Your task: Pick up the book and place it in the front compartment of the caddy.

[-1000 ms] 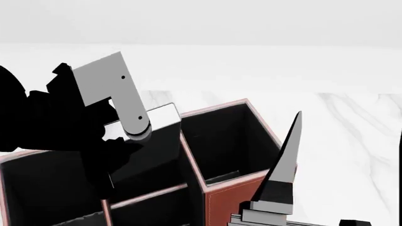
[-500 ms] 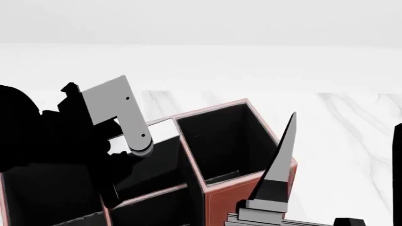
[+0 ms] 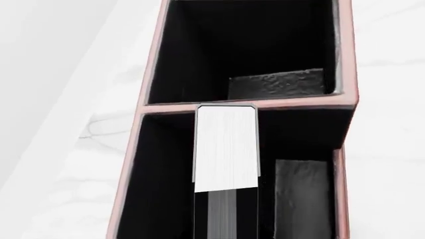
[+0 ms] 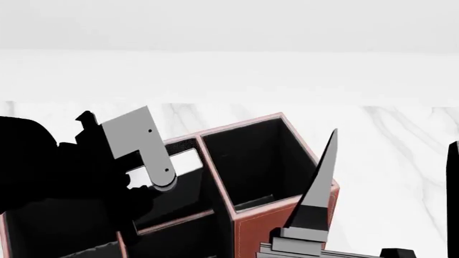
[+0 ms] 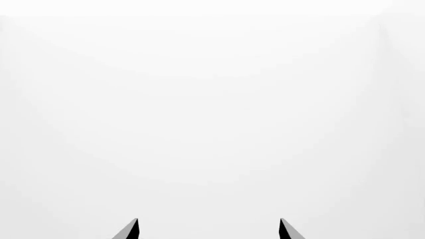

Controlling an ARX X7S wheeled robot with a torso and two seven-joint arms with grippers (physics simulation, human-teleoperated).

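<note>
So: left gripper (image 4: 154, 185) sits low over the caddy (image 4: 276, 223), its gray bracket and black body covering the book's near end in the head view. Fingers themselves aren't visible in either the head or left wrist pic, so can't tell whether it's clamped on the book or let go. The book (image 3: 226, 149) shows in the left wrist view as a white page edge w/ thin black covers on each side, standing on edge inside a compartment, its far end right up against a pale-rimmed divider (image 3: 265, 103). In the head view the same white page edge (image 4: 185, 160) peeks out just right of the gripper, below the rim of the caddy's far-middle compartment, next to the divider that separates it from the big compartment at right. That right compartment has black lining and a lighter patch on its floor (looks like plain lining, nothing in it that I can make out).

Right gripper (image 5: 208, 230) is spread wide, both fingertips (image 5: 131, 229) apart against blank white, holding nothing. In the head view one tapered finger (image 4: 321, 183) points up, at the caddy's near-right corner. Caddy stands on a white marble table (image 4: 401, 161).
</note>
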